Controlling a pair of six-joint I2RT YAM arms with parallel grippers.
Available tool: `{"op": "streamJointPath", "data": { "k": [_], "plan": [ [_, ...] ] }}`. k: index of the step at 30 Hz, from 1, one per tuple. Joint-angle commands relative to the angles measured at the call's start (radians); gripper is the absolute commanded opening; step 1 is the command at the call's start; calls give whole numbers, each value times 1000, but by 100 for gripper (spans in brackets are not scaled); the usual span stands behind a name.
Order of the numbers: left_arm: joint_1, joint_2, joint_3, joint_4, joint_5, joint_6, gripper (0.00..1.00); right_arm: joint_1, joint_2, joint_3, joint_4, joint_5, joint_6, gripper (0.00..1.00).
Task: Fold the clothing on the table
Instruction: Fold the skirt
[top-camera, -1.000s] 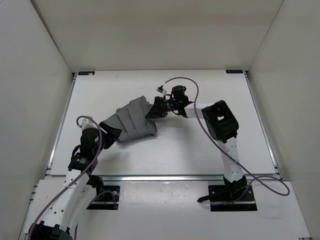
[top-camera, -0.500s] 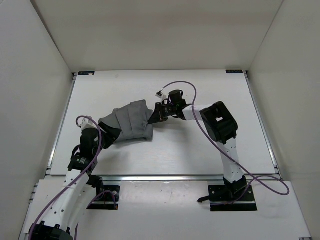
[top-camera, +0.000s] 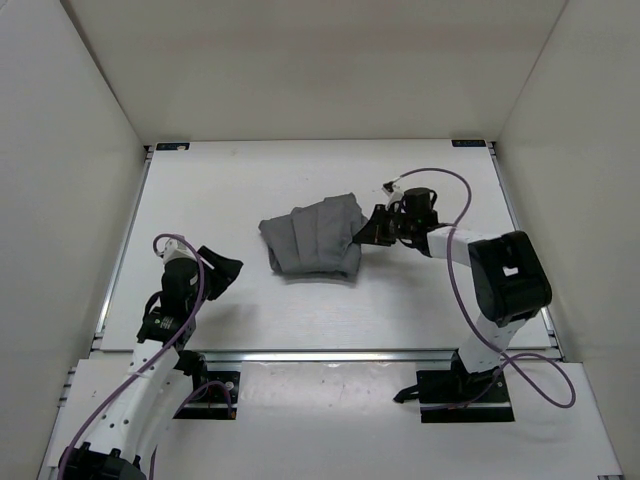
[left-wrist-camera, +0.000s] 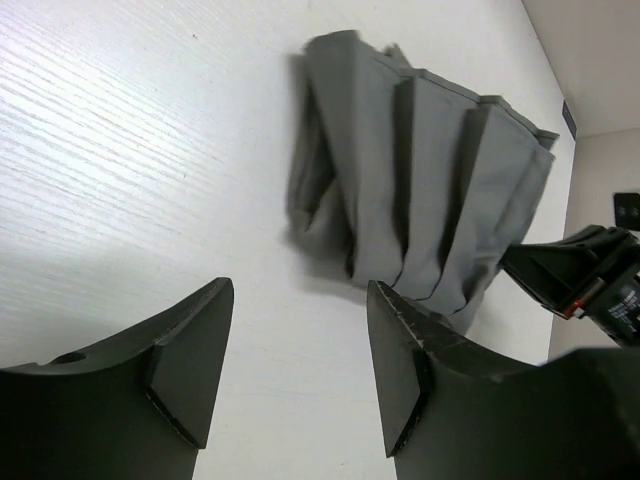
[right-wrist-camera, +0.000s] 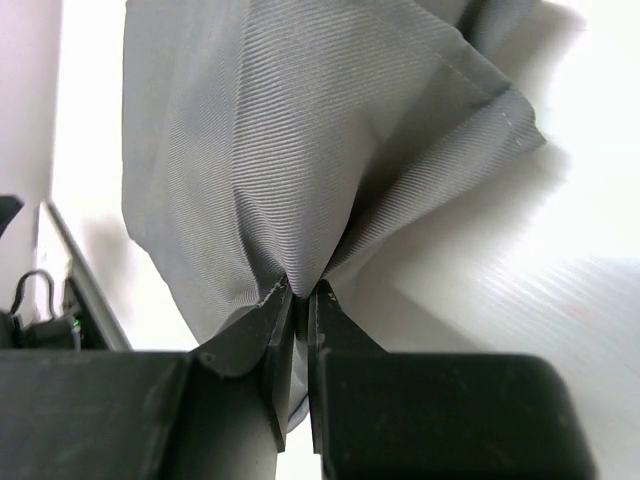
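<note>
Grey skirt lies bunched mid-bench, right hand pinching its right edge; left hand stands wide open near the left edge.

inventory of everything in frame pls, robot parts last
skirt: 1, mid-grey, pleated, bunched near the middle of the table
table: 1, white, fills the workspace
edge rail: 1, metal, along the table's near edge
walls: 3, white, left, back and right of the table
cables: 2, purple, one running along each arm
arms: 2, white and black, bases at the near edge
left tool: 1, black, open and empty, over bare table left of the skirt, apart from it
right tool: 1, black, shut on the skirt's right edge
</note>
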Motion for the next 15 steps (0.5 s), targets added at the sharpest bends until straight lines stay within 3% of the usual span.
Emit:
{"op": "streamJointPath", "data": {
  "k": [1, 5, 7, 9, 11, 15],
  "plan": [
    [3, -11, -9, 9, -6, 7, 66, -30, -101, -23, -52, 58, -73, 0],
    [2, -14, -19, 18, 4, 4, 66, -38, -94, 32, -149, 77, -123, 0],
    [0, -11, -22, 29, 4, 4, 66, -36, -67, 91, -224, 87, -159, 13],
    [0, -14, -19, 28, 11, 21, 67, -39, -36, 140, -291, 91, -189, 19],
    [-1, -12, -24, 26, 14, 19, 67, -61, -14, 196, -369, 109, -231, 38],
    [-1, -9, -39, 72, 56, 36, 68, -93, -22, 265, -439, 195, -259, 54]
  ]
}}
